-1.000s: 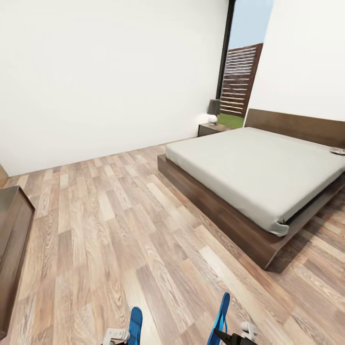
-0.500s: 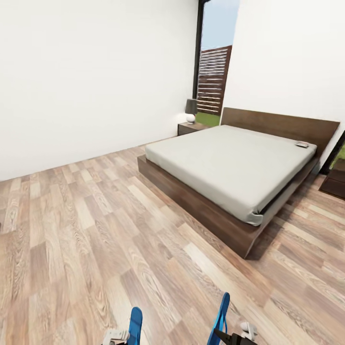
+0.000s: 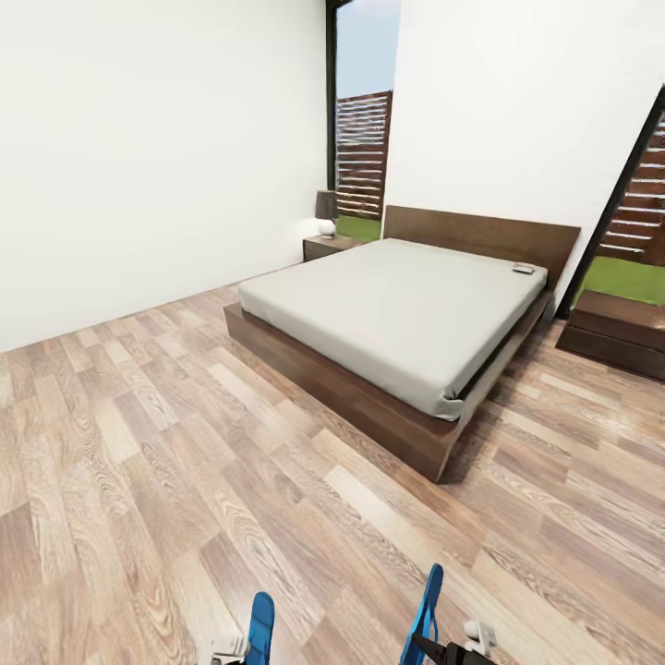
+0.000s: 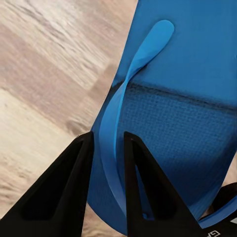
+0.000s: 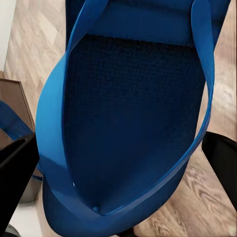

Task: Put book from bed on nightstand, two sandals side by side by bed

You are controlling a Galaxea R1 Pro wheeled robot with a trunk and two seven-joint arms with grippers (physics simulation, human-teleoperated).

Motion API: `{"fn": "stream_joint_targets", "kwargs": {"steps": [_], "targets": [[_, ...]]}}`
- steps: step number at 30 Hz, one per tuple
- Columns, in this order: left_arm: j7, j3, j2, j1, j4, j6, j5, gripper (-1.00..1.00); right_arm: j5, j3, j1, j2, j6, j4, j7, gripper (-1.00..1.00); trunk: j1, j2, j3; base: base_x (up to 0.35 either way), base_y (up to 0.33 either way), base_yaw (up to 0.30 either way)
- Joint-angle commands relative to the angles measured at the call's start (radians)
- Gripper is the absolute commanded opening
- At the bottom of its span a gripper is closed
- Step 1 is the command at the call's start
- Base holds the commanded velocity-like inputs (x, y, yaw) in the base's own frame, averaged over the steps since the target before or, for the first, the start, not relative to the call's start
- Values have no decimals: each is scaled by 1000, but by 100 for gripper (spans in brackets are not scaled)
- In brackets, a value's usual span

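The head view alone shows the bed (image 3: 397,314) ahead and to the right, its long axis running from the near left toward the far right headboard, the book (image 3: 524,269) lying near that far right corner, a nightstand (image 3: 325,246) far left of it and another (image 3: 617,332) at its right, and both sandals held up on edge in the grippers at the bottom of the view. In the left wrist view the left end effector (image 4: 103,143) is clenched on a strap of the left sandal (image 4: 182,98). In the right wrist view the right sandal (image 5: 133,113) hangs between the fingers of the right end effector (image 5: 118,163), which is grasping it, the sole facing the camera lengthwise.
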Motion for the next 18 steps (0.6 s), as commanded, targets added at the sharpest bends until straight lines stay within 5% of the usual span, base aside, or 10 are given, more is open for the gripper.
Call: {"fn": "stream_joint_targets", "kwargs": {"steps": [1,18], "targets": [[0,8,0,0,1,-6,-12,-100,1,-2,-2,0,-7,4,3,-100,0,0,-1,0,0,-283],[0,8,0,0,1,-6,-12,-100,1,-2,-2,0,-7,4,3,-100,0,0,-1,0,0,-283]]}}
